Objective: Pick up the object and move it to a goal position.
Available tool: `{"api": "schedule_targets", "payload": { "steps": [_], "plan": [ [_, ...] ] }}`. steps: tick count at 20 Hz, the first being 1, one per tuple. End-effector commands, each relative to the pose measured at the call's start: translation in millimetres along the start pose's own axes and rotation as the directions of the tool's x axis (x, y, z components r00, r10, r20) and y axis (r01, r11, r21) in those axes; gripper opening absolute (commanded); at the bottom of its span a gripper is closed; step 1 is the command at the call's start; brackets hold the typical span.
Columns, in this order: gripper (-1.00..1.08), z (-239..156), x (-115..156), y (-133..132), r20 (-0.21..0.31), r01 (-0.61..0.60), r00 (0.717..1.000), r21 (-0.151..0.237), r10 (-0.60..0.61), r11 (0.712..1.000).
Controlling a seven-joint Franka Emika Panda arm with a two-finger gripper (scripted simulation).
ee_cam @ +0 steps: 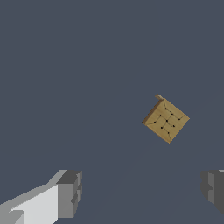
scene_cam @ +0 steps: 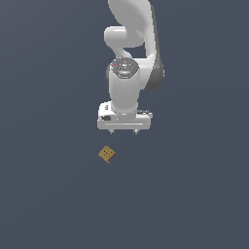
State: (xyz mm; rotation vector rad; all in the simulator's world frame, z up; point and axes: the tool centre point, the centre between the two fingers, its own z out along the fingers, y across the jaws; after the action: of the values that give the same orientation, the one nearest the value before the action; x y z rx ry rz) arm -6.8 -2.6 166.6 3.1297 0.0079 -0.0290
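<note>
Pincer (scene_cam: 124, 132) hangs near the cube (scene_cam: 107, 154), jaws apart and empty, likely spread to straddle its rotated sides.

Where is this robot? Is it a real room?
Probably not a real room: it looks like a computer simulation. The floor is one flat, plain grey-blue with nothing else around, and only a white robot arm and a tiny tan cube appear.

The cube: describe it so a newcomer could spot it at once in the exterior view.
Find the white arm's gripper, fingers spread and empty. Just below it, toward the exterior view's left, sits the cube on the dark floor. It is tiny, tan-brown, turned cornerwise, with dark dots on its face.
</note>
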Motion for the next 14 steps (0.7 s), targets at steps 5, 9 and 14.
{"api": "schedule_targets", "payload": {
  "steps": [5,9,14],
  "plan": [
    [1.00,-4,0,-1,-0.003,0.005,1.000,0.005,-0.005,1.000],
    [1.00,-12,1,-3,-0.010,0.013,1.000,0.016,-0.013,1.000],
    [1.00,-13,1,-3,-0.010,0.014,1.000,0.017,-0.014,1.000]
  ]
}}
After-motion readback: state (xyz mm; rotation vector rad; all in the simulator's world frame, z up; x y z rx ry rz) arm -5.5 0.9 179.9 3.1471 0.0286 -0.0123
